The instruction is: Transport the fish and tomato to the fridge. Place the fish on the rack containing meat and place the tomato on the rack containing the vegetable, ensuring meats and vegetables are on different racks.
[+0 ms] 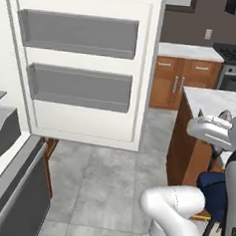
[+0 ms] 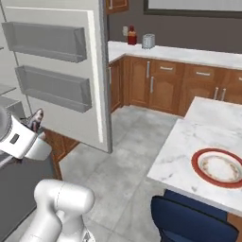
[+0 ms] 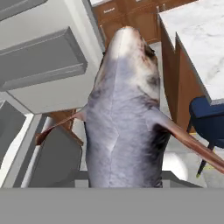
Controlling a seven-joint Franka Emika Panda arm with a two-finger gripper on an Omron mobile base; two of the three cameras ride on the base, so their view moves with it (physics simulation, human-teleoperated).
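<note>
pincer clamped on fish, fridge door bins w/ no contents

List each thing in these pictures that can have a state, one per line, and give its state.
Fish: held in the tool, off any surface, filling the hand view.
Tool: shut on the fish, raised beside the fridge door.
Fridge door: swung open, both door bins bare.
Plate: lying flat on the marble counter, nothing on it.
Base cabinet doors: shut.

Fingers hidden behind the fish, its tail end cut off.
</note>
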